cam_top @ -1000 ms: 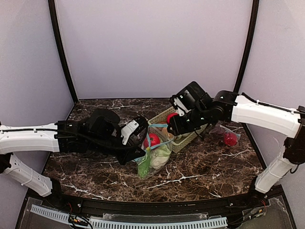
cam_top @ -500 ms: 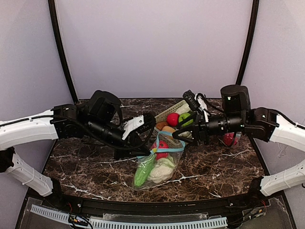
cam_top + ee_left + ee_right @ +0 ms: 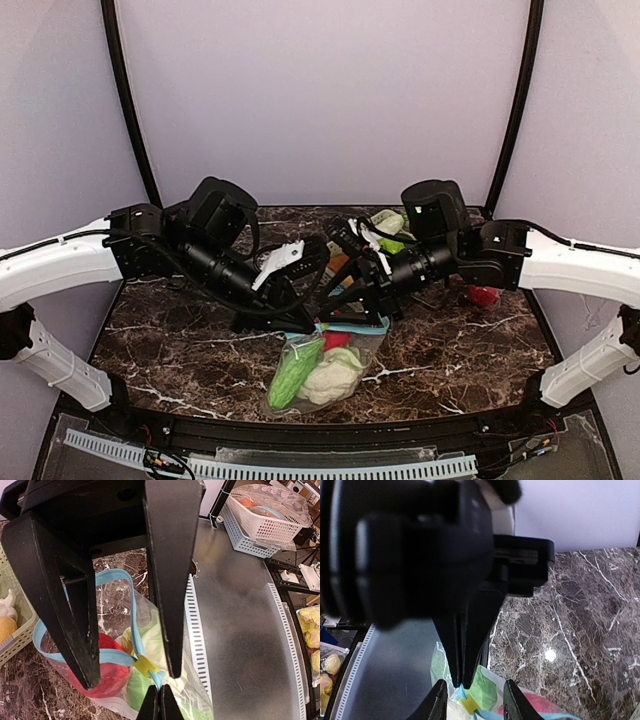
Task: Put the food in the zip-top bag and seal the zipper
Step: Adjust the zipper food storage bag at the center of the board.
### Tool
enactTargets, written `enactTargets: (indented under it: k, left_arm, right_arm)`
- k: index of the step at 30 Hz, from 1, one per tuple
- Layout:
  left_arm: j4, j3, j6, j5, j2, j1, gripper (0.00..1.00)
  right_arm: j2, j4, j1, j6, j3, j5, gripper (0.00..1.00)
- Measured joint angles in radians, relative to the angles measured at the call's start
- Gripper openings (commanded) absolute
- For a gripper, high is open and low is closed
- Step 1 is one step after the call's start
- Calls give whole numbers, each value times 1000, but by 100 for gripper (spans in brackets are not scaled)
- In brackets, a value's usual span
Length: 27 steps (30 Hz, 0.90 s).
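Your left gripper (image 3: 155, 703) is pinched tight on the rim of the zip-top bag (image 3: 320, 365), just below a yellow tab (image 3: 142, 665). Your right gripper (image 3: 474, 696) faces it, jaws partly apart, astride the blue zipper (image 3: 112, 656). Your left arm (image 3: 60, 265) and right arm (image 3: 575, 262) reach inward and angle down, meeting over the middle of the surface (image 3: 180, 340). The food (image 3: 330, 378), red, green and white, lies inside the bag.

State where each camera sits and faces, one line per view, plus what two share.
Top external: above and behind the bases, looking down at the marble table; both arms show.
Left wrist: looks down past the left gripper, shut on the zip-top bag.
Right wrist: looks down past the open right gripper at that bag.
Shared: both wrist views show the yellow slider and the opposite gripper.
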Motion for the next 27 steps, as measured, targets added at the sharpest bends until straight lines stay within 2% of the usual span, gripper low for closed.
enactTargets:
  k: [11, 27]
  left_arm:
    - [-13, 0, 0, 17, 3, 0, 1]
    - [-64, 0, 0, 16, 3, 0, 1]
  right_arm:
    - [44, -8, 6, -18, 14, -87, 31]
    - [58, -47, 6, -34, 15, -71, 33]
